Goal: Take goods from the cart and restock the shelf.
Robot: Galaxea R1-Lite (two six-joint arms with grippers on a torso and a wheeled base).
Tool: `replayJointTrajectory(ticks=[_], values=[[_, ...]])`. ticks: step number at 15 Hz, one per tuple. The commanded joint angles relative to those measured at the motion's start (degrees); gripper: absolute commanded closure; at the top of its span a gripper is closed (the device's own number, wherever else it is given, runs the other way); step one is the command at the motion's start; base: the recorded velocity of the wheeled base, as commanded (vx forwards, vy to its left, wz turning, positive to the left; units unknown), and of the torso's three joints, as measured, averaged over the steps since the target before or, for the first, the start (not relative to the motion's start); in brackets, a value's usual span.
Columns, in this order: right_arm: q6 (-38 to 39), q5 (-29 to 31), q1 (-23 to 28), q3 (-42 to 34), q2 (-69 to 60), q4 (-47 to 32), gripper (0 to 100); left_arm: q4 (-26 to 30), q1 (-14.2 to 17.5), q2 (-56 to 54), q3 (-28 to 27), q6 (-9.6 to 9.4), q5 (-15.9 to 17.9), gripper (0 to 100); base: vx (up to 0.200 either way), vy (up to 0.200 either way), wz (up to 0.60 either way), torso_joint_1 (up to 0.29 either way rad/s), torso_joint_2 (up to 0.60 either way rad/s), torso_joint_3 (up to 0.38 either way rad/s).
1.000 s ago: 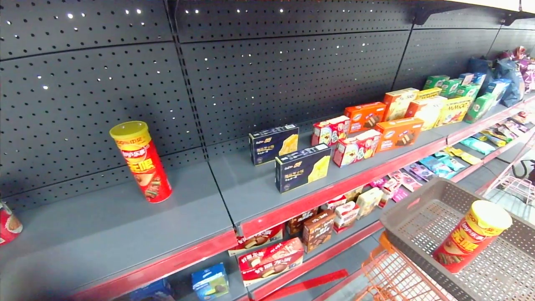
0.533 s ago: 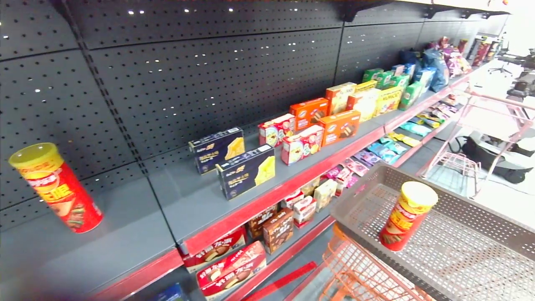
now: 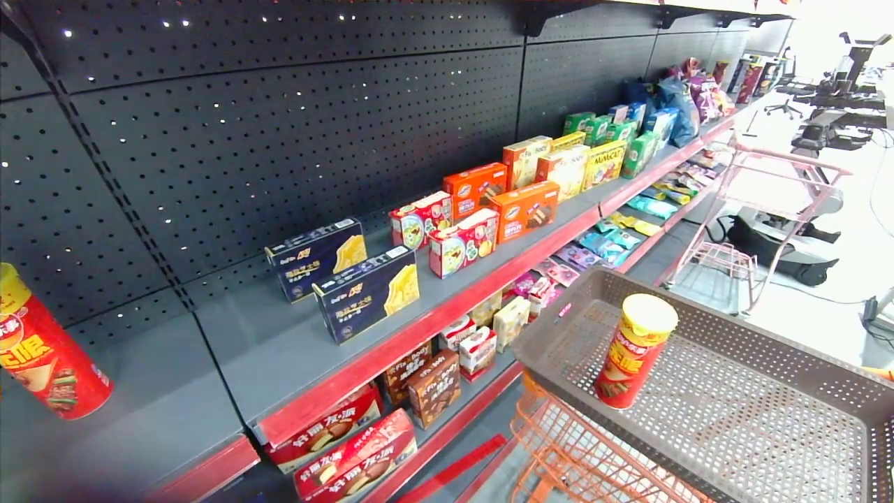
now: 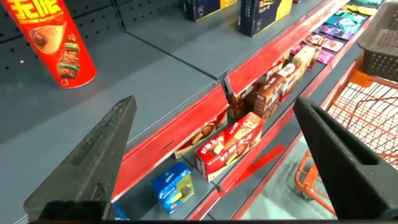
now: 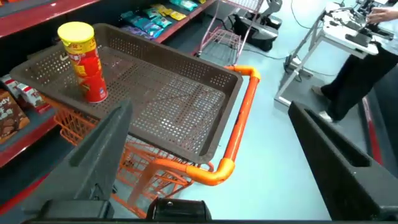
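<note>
Head view has swung toward the robot's right over the last second. The whole picture slides, so the change is the camera's and not the goods'. The shelved can now sits at the left edge of that view, standing on the grey shelf well apart from the blue boxes. The brown basket on the orange cart has come more fully into sight. Inside it the remaining can stands upright near the corner closest to the shelf.

The left gripper hangs over the shelf's front edge with its jaws spread wide and nothing between them, and the shelved can lies beyond it. The right gripper is likewise spread and empty above the basket, with the remaining can off to one side of its fingers.

The turn suggests one can is already placed and attention is passing to the cart for the next. The right arm looks better placed for that pick, though it would first need to line up over the can.
</note>
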State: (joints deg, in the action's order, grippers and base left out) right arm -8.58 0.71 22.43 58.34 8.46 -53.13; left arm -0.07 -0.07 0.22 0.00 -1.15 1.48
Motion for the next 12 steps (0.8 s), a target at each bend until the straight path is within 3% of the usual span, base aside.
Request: replayJointTrajectory(ticks=[1, 4, 6, 9, 12], values=[[-0.03, -0.09, 0.07, -0.07, -0.02, 0.04, 0, -0.01, -0.01, 0.04, 0.00, 0.00, 0.02, 0, 0.000, 0.000, 0.00, 0.000, 0.00, 0.000], [-0.03, 0.00, -0.02, -0.07, -0.02, 0.04, 0, -0.01, -0.01, 0.04, 0.00, 0.00, 0.02, 0, 0.000, 0.000, 0.00, 0.000, 0.00, 0.000], [-0.03, 0.00, -0.02, -0.25, -0.20, 0.04, 0, -0.01, -0.01, 0.04, 0.00, 0.00, 0.02, 0, 0.000, 0.000, -0.60, 0.000, 0.00, 0.005], [-0.12, -0.09, -0.11, -2.62, -0.37, 0.83, 0, -0.01, -0.01, 0.04, 0.00, 0.00, 0.02, 0, 0.000, 0.000, 0.00, 0.000, 0.00, 0.000], [-0.03, -2.20, 0.60, -11.32, 1.47, 14.10, 0, -0.01, -0.01, 0.04, 0.00, 0.00, 0.02, 0, 0.000, 0.000, 0.00, 0.000, 0.00, 0.000]])
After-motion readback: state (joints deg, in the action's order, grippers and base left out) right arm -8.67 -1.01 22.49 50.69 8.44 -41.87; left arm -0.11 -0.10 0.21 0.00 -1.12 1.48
